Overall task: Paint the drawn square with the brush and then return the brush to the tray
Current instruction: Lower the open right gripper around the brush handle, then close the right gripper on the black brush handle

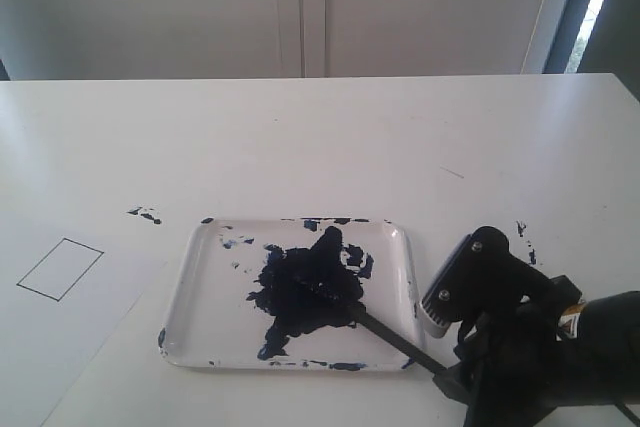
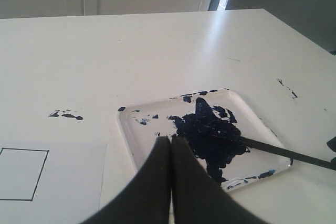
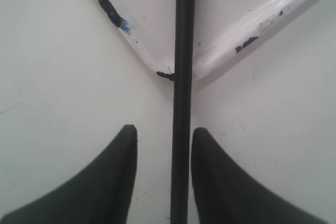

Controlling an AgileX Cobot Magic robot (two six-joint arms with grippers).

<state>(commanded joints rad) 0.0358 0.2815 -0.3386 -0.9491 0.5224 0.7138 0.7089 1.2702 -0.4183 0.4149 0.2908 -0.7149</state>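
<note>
— Exterior view: where does the right arm sit?

— Low at the near right edge of the surface (image 1: 300, 137), its black wrist angled down so the right tool (image 1: 450, 380) points at the near right corner of the tray (image 1: 215, 322).

— Is it clamped on the brush (image 1: 395, 339)?

— No. The right wrist view shows the right tool (image 3: 165, 128) with its fingers apart and the brush (image 3: 182, 77) lying between them, a clear gap on one side. The bristle end rests in the navy blot (image 1: 305, 287); the handle crosses the tray rim (image 3: 236, 19) onto the surface.

— And the left arm?

— It is outside the exterior view. Its own camera shows the left tool (image 2: 170, 139) pressed together on nothing, aimed at the tray (image 2: 139, 145).

— The drawn square (image 1: 60, 269)?

— A bare outline on the paper sheet (image 1: 70, 347), left of the tray and well apart from the brush.
</note>
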